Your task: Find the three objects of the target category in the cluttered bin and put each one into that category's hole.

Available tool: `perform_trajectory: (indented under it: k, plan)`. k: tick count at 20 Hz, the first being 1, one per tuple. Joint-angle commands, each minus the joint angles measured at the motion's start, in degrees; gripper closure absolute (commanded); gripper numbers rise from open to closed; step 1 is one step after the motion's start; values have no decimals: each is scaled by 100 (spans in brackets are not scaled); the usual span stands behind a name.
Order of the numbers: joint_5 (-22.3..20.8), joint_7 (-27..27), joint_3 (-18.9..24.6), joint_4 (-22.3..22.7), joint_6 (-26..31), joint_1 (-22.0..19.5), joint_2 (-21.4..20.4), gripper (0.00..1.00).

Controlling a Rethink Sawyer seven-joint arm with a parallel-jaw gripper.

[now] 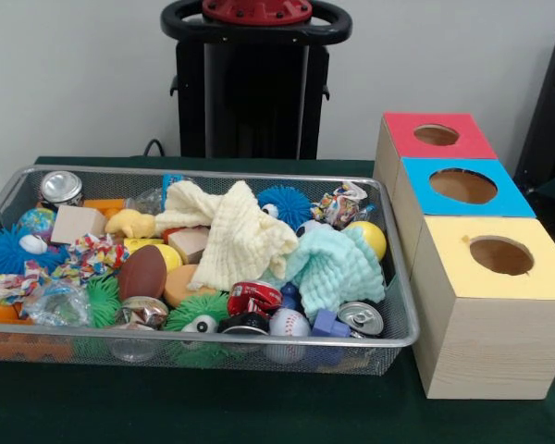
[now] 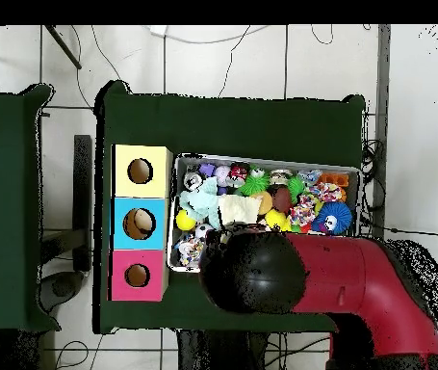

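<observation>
Three boxes (image 1: 472, 277) sit at your frame's right, beside the full bin (image 1: 37, 176). The arm (image 2: 357, 279) covers the bin's lower edge overhead; you cannot tell the fingers' state.

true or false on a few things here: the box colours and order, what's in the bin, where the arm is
1. Three wooden boxes stand beside the bin. True.
2. In the front view the box nearest the camera is the pink-topped box. False: the yellow-topped box is nearest, the blue-topped box is in the middle, and the pink one is farthest.
3. A cream cloth lies among the items in the bin. True.
4. The bin holds only balls. False: it also holds cans, such as the silver can, and cloths.
5. In the overhead view the red arm covers part of the bin. True.
</observation>
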Motion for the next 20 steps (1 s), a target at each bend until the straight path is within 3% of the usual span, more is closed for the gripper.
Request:
perform_trajectory:
  k: [1, 11, 16, 20]
  plan:
    - [-268, -341, -19, 494, -915, -415, 892, 0]
    - [-690, 193, -287, 877, -2057, -504, 1644, 0]
    - [-810, 478, -512, 986, -2297, -511, 1842, 0]
    - [-724, 1180, -1012, 1093, -2549, -373, 1834, 0]
